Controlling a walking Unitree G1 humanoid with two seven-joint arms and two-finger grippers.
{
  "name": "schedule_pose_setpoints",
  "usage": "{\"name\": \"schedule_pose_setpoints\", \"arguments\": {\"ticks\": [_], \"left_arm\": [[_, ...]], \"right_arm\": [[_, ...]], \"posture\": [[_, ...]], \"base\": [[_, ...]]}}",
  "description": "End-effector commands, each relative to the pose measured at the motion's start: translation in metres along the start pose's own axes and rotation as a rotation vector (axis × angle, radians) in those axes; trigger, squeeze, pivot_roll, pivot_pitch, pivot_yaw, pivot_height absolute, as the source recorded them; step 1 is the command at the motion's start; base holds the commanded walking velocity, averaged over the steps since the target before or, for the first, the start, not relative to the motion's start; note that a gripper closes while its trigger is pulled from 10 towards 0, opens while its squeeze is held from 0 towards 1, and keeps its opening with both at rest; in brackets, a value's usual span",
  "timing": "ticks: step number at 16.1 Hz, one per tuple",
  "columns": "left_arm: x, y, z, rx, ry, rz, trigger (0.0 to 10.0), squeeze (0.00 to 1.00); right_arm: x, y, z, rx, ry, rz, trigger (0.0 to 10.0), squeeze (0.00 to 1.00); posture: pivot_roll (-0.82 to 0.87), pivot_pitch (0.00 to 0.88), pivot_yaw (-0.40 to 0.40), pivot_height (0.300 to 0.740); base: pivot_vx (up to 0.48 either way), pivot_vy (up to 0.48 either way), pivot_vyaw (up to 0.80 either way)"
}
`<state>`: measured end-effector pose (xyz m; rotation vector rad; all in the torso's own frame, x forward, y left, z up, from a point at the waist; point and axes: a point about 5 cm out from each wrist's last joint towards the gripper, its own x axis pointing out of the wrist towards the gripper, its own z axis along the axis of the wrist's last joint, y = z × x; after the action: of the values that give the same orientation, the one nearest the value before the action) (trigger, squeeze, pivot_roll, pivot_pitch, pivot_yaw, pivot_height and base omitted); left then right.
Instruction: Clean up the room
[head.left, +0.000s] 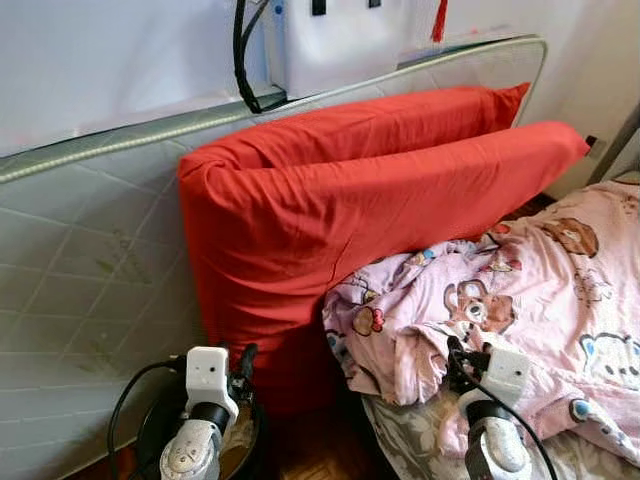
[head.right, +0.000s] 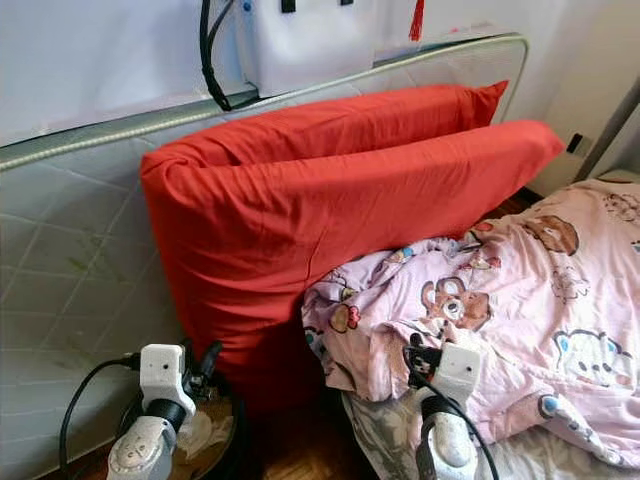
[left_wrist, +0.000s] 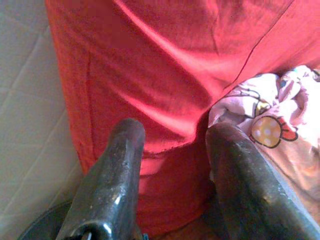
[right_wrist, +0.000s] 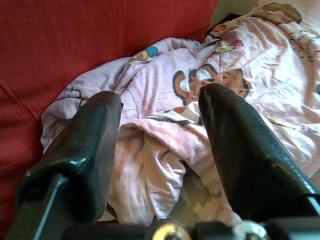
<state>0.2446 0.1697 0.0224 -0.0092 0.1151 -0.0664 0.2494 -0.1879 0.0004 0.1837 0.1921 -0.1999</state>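
Right claw (right_wrist: 160, 125), fingers apart, hovers over crumpled pink cartoon-print cotton blanket (head.left: 520, 300); left claw (left_wrist: 175, 150), likewise apart, faces red fabric pillows (head.left: 350, 200); head views add a possibly round dark bin (head.right: 215, 440).

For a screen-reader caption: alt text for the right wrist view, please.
The right gripper, open, reaches over a crumpled pink quilt printed with cartoon bears. A red cushion stands behind it.

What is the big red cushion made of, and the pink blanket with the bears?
The red cushion looks like matte woven cloth, probably cotton: it creases and has a sewn seam. The pink blanket seems a thin, soft printed fabric, since it crumples into loose folds.
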Motion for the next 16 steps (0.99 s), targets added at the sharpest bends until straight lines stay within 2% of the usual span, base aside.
{"name": "schedule_pose_setpoints", "arguments": {"ticks": [1, 2, 6, 11, 16], "left_arm": [[0.000, 0.002, 0.000, 0.000, 0.007, 0.006, 10.0, 0.00], [0.000, 0.002, 0.000, -0.001, 0.008, 0.006, 10.0, 0.00], [0.002, 0.002, 0.003, -0.007, 0.002, 0.004, 10.0, 0.00], [0.004, 0.004, 0.008, -0.006, -0.014, 0.016, 10.0, 0.00], [0.004, 0.006, 0.012, -0.008, -0.026, 0.029, 10.0, 0.00]], "right_arm": [[0.002, 0.001, 0.003, 0.004, -0.008, 0.006, 10.0, 0.00], [0.002, 0.001, 0.002, 0.005, -0.007, 0.006, 10.0, 0.00], [0.001, 0.000, 0.002, 0.001, -0.006, 0.010, 10.0, 0.00], [0.004, 0.004, 0.009, -0.054, -0.023, 0.060, 10.0, 0.00], [0.006, 0.006, 0.006, -0.091, 0.008, 0.070, 10.0, 0.00]], "posture": [[-0.02, 0.000, 0.006, 0.740], [-0.02, 0.000, 0.006, 0.740], [-0.03, 0.000, 0.014, 0.740], [-0.01, 0.000, 0.000, 0.740], [0.00, 0.000, -0.009, 0.740]], "base": [[0.000, -0.405, 0.00], [0.000, -0.405, 0.00], [0.000, 0.000, 0.00], [0.000, 0.000, 0.00], [0.000, 0.000, 0.00]]}}
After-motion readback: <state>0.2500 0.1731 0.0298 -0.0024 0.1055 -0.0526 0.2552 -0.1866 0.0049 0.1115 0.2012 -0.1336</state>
